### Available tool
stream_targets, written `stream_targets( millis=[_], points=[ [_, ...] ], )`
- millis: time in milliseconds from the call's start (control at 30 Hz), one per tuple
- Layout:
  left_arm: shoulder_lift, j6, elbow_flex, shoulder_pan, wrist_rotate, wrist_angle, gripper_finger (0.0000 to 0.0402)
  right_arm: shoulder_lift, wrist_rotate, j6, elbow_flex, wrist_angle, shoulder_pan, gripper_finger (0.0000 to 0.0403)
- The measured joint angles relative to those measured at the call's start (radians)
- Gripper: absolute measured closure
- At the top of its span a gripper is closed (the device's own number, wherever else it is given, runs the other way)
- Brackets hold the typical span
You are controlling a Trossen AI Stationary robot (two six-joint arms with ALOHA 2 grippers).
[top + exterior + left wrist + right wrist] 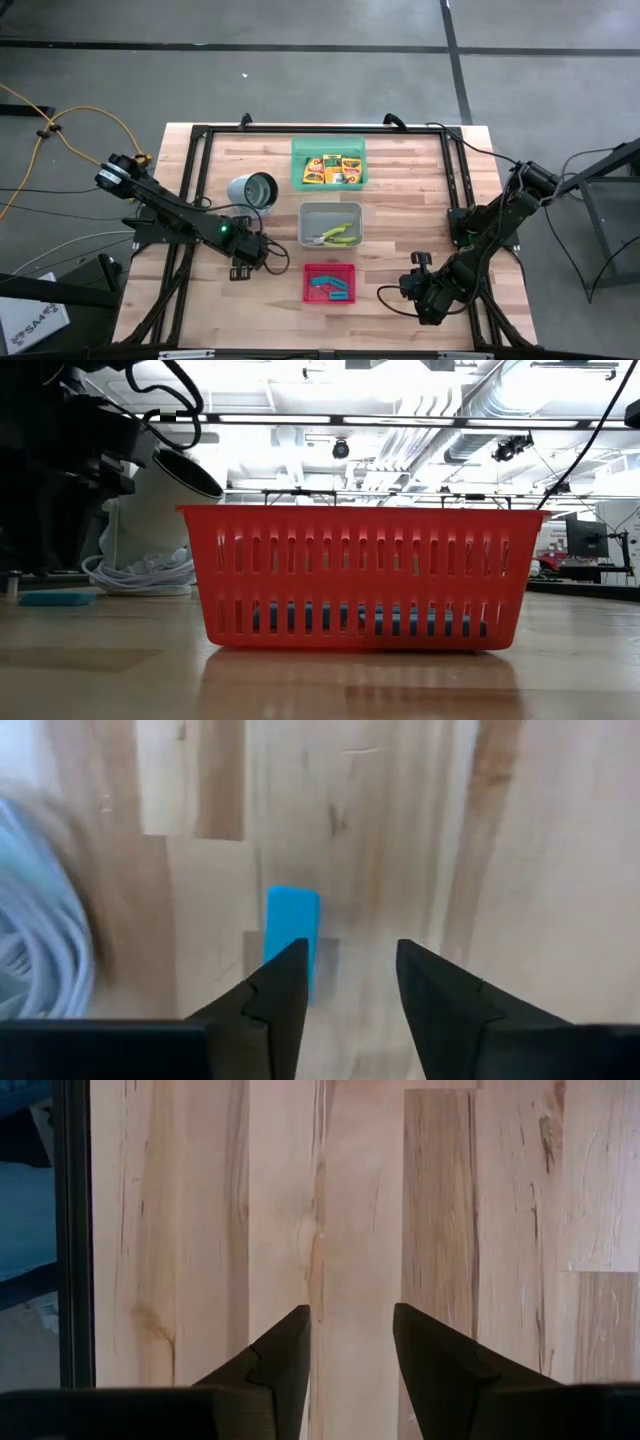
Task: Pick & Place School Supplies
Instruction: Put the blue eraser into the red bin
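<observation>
At the table's point(200, 300) left side the left arm reaches in low, and the left gripper point(243, 272) sits just above the wood near the lower left of the trays; in its wrist view the two dark fingers point(280, 1005) stand spread with bare wood between them, and a light-blue piece point(291, 935) lies flat on the planks, partly behind one finger and not pinched. The low view shows that same blue piece point(58, 598) lying on the tabletop at the far left. Close by, a pale desk lamp stands with its shade tilted, and a coil of pale cable point(40, 920) shows at the edge of the wrist view. In the middle, three trays stand in a line: the green tray point(297, 150) at the back holds yellow-orange crayon boxes point(333, 168), the grey tray point(308, 215) holds a plier-like tool point(335, 236) with yellow-green handles, and the red tray point(312, 295) nearest the front holds more light-blue pieces point(330, 285). To the right, the right gripper point(422, 290) rests low over bare wood near the front edge, well apart from the trays; its fingers point(285, 1360) are parted with nothing between them.
</observation>
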Motion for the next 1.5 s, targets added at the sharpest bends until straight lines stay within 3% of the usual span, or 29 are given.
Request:
stream_targets(
  millis=[900,1500],
  points=[
    [0.000,0.010,-0.075,0.008,-0.007,-0.011,0.0252,0.000,-0.024,0.023,0.000,0.000,0.001,0.0266],
    [0.000,0.077,-0.139,0.112,0.035,0.134,0.0252,0.000,-0.049,0.040,0.000,-0.001,0.001,0.0266]
  ],
)
